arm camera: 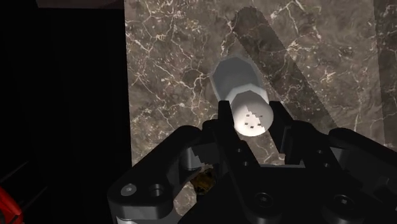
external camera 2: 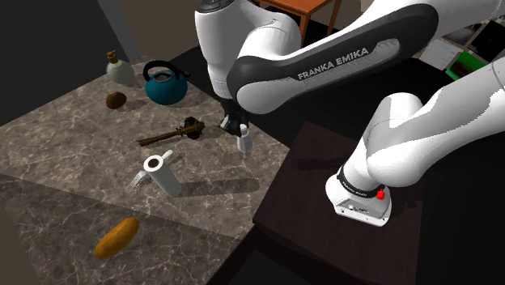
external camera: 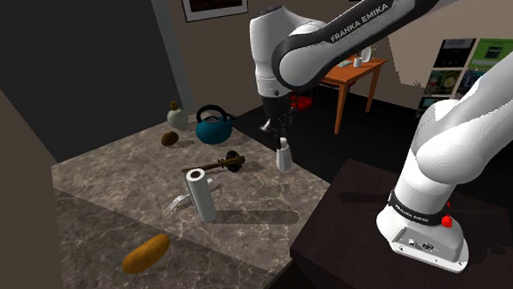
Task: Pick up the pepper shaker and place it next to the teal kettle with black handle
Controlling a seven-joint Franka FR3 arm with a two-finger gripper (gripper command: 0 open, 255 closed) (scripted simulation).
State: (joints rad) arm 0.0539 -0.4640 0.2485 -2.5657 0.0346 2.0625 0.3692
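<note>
As fingers clasp pepper shaker, kettle apart.

The pepper shaker is a small pale grey-white bottle with a faceted body and a rounded white cap dotted with dark holes. It is held upright just above the edge of the marbled surface, its cap clasped between the two black fingers of the hand. The teal kettle has a squat round body and an arched black handle. It sits upright farther in on the same surface, well apart from the shaker.
</note>
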